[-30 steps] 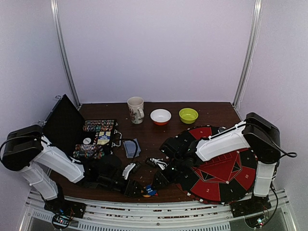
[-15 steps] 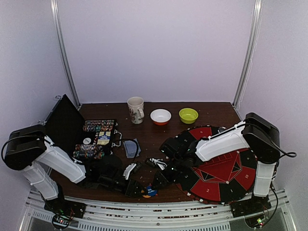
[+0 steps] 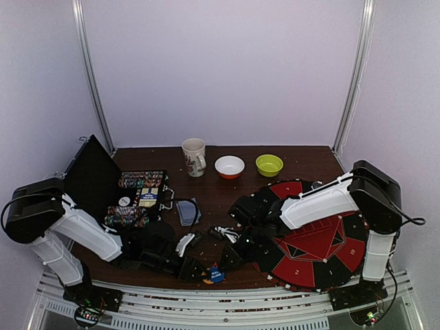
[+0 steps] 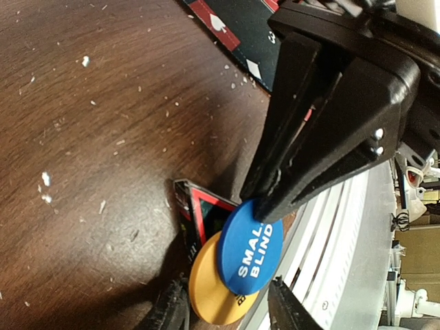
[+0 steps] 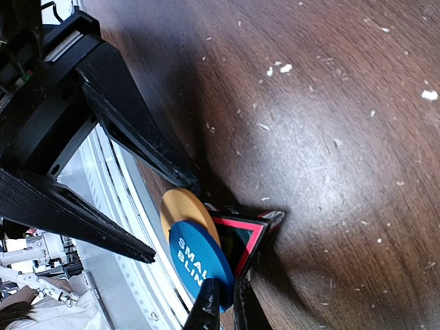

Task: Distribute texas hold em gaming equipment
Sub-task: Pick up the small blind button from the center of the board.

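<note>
At the near edge of the table (image 4: 103, 137), just beside the white rail, three pieces of the poker set lie stacked together: a blue disc (image 4: 251, 246) printed "SMALL BLIND" sits on top, overlapping an orange disc (image 4: 210, 292) beneath it, and both rest partly on a black triangular marker (image 4: 206, 210) with a red border. The right gripper (image 5: 223, 299) comes in from the mat side with its two fingers drawn close together, pinching the rim of the blue disc. Whether the disc is lifted clear of the orange one cannot be told from these views. The left gripper (image 4: 229, 313) faces it from the other side with its fingers spread wide and nothing clamped between them, straddling the orange disc. In the overhead view both arms reach low over the table and meet at this small pile in front of the bases. The red-and-black game mat (image 3: 316, 247) lies to the right under the right arm, an open black case (image 3: 137, 196) holding chips stands at the left, and blue-grey-backed cards (image 3: 187, 212) lie just beside it. A cream mug (image 3: 194, 157), a white bowl (image 3: 229, 166) and a green bowl (image 3: 269, 164) stand in a row towards the far edge.
</note>
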You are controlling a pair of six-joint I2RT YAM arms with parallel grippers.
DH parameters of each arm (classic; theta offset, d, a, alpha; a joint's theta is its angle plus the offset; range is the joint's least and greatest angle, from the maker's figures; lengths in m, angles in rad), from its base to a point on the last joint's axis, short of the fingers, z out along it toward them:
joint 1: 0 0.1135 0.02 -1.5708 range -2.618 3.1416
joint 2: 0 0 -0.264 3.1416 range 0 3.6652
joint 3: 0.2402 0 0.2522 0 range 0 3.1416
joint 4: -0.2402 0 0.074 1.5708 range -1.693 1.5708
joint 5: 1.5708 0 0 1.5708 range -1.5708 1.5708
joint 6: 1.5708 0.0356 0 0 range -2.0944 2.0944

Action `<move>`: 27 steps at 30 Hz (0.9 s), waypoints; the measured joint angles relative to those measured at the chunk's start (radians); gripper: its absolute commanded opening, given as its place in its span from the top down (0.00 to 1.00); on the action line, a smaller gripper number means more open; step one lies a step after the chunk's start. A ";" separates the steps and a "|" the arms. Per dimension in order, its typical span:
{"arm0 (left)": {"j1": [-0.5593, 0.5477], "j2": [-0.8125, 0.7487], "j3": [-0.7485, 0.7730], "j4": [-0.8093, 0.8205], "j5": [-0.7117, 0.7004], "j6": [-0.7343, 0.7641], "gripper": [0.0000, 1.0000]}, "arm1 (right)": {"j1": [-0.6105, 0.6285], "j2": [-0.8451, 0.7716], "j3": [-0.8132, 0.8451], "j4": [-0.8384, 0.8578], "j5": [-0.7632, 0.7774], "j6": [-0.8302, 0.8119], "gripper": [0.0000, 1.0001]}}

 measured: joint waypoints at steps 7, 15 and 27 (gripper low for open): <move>-0.001 -0.008 0.000 -0.011 0.001 0.004 0.57 | -0.026 -0.005 0.000 -0.019 -0.019 -0.005 1.00; -0.001 -0.015 0.012 -0.044 0.000 0.026 0.55 | -0.072 -0.040 -0.022 -0.028 -0.043 0.001 1.00; -0.001 -0.015 0.048 -0.110 -0.008 0.061 0.55 | -0.121 -0.063 -0.047 0.005 -0.126 0.045 1.00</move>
